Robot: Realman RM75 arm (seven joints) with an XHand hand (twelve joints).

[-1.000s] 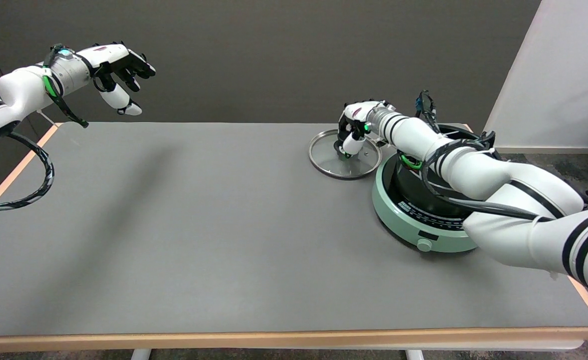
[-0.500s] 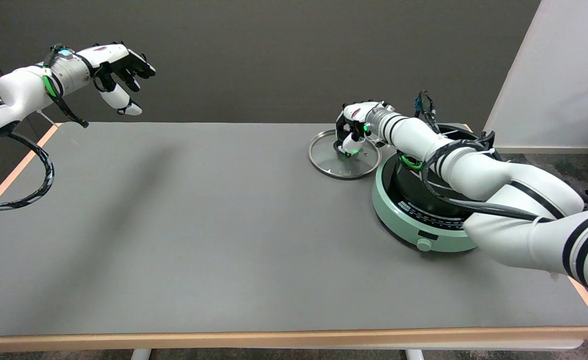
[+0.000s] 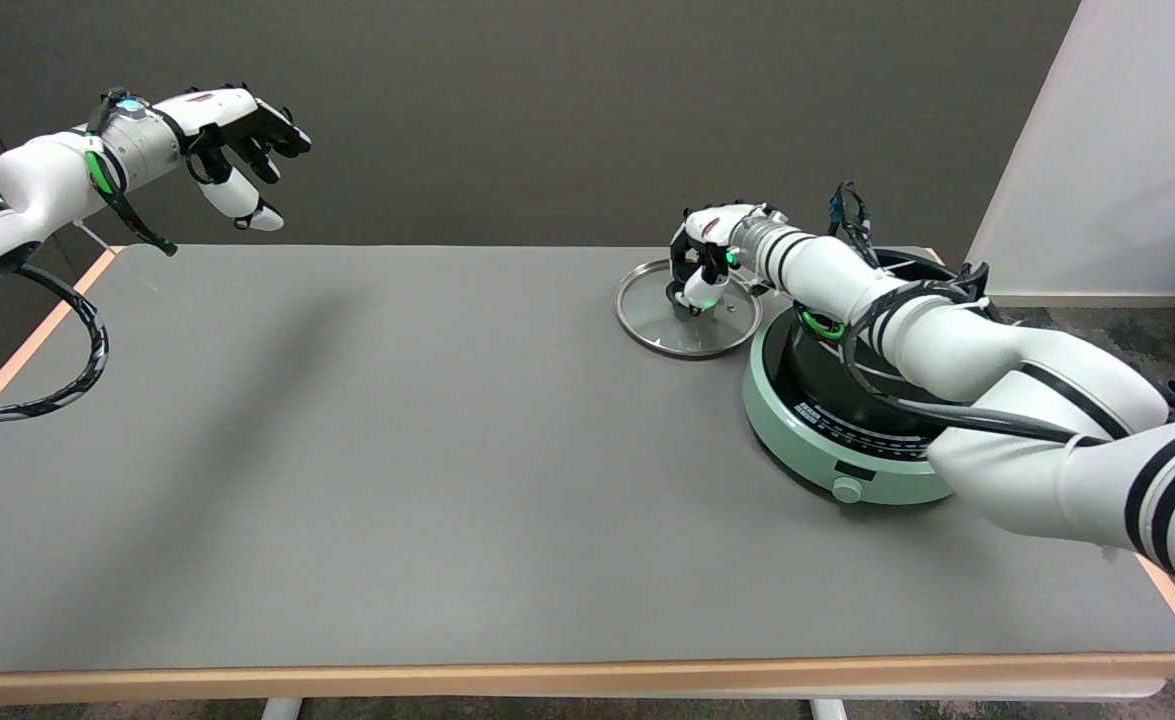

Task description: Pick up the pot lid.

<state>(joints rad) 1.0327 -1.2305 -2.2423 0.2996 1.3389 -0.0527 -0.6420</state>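
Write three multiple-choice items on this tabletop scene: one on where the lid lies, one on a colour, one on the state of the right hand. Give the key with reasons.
1. Where does the round glass pot lid with a metal rim lie?
A. On the grey table, left of the cooker
B. On top of the cooker
C. At the table's near edge

2. What colour is the base of the round electric cooker?
A. Red
B. Pale green
C. Yellow

3. What is the right hand doing?
A. Hanging far above the table
B. Resting flat on the cooker
C. Down at the lid's black centre knob

Key: 1 A, the lid lies flat on the table beside the cooker. 2 B, the base is mint green. 3 C, the fingers reach down to the knob.
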